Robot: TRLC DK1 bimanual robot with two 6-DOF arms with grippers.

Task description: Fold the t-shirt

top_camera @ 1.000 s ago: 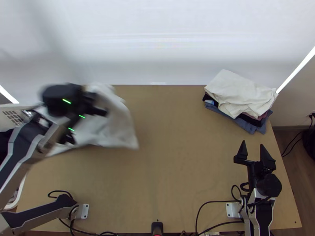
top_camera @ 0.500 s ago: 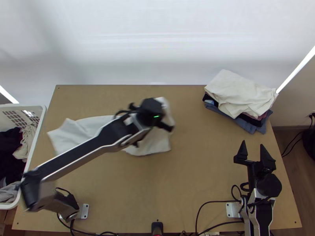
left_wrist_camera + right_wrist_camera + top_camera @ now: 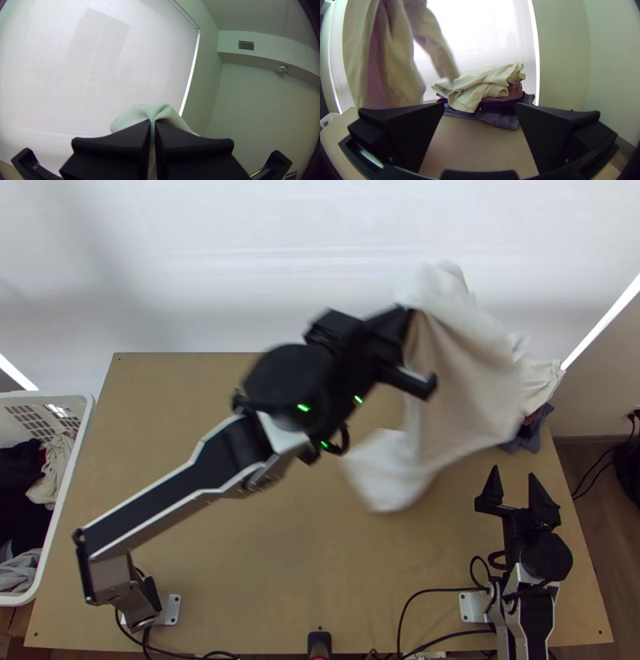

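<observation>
One t-shirt (image 3: 472, 384): airborne, hanging from left fingers (image 3: 145, 135), long axis roughly vertical
Left fingers: pinching its top
Right fingers (image 3: 405, 133): spread, apart from it, probably nearer its free end

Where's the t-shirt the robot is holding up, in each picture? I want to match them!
Top view: right of the middle, the t-shirt partly hides the clothes pile.
Left wrist view: the t-shirt pokes out from the left gripper.
Right wrist view: the t-shirt hangs beside that pile.
Shared landmark: the tall white backdrop.
</observation>
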